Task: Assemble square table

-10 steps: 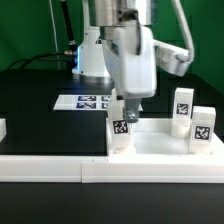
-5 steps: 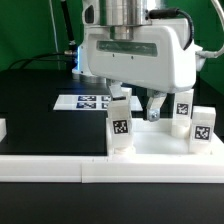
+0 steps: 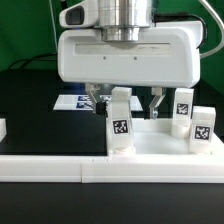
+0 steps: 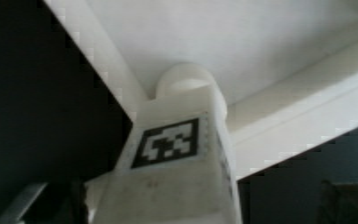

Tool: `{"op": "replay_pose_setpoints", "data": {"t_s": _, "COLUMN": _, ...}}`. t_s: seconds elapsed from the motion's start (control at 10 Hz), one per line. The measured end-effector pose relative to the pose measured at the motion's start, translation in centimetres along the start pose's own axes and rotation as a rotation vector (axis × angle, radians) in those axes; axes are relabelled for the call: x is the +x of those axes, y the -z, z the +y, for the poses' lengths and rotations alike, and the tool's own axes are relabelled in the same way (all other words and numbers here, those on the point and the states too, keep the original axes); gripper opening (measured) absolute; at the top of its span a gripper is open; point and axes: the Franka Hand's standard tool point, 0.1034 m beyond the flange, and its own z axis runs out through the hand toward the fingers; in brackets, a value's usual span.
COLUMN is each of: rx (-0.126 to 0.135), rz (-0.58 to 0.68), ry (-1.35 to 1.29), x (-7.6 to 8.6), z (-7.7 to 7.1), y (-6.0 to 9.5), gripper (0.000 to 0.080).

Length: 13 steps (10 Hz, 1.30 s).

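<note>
The white square tabletop [image 3: 160, 142] lies upside down against the border wall. One white tagged leg [image 3: 120, 122] stands upright at its corner on the exterior view's left. Two more tagged legs [image 3: 183, 108] [image 3: 203, 128] stand at the exterior view's right. My gripper [image 3: 127, 101] is open, with one finger on each side of the upright leg near its top and a clear gap only on the exterior view's right. In the wrist view the leg [image 4: 176, 140] fills the middle above the tabletop [image 4: 211, 40], between my dark fingers [image 4: 30, 205].
The long low white border wall [image 3: 60, 170] runs along the front. The marker board [image 3: 75, 101] lies on the black table behind the leg, partly hidden by my gripper. A small white part [image 3: 3, 128] sits at the exterior view's left edge.
My gripper has turned about its vertical axis from side-on to broadside. Its open fingers now straddle the upright leg. The leg and tabletop have not moved.
</note>
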Motion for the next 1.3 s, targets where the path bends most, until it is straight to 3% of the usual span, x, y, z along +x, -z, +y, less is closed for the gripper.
{"op": "replay_pose_setpoints", "data": {"t_s": 0.4, "rx": -0.011, "rz": -0.011, "ry": 0.28, "x": 0.04, "z": 0.41, "y": 0.02, "gripper": 0.0649}}
{"op": "replay_pose_setpoints", "data": {"t_s": 0.6, "rx": 0.019, "rz": -0.072, "ry": 0.447, "x": 0.14, "z": 0.41, "y": 0.39, "gripper": 0.0649}}
{"op": "replay_pose_setpoints", "data": {"t_s": 1.1, "rx": 0.022, "rz": -0.071, "ry": 0.413, "x": 0.3, "z": 0.21, "y": 0.27, "gripper": 0.0649}}
{"op": "replay_pose_setpoints", "data": {"t_s": 1.2, "rx": 0.022, "rz": -0.071, "ry": 0.412, "x": 0.31, "z": 0.23, "y": 0.28, "gripper": 0.0562}}
{"op": "replay_pose_setpoints", "data": {"t_s": 1.3, "rx": 0.021, "rz": -0.071, "ry": 0.375, "x": 0.31, "z": 0.22, "y": 0.27, "gripper": 0.0426}}
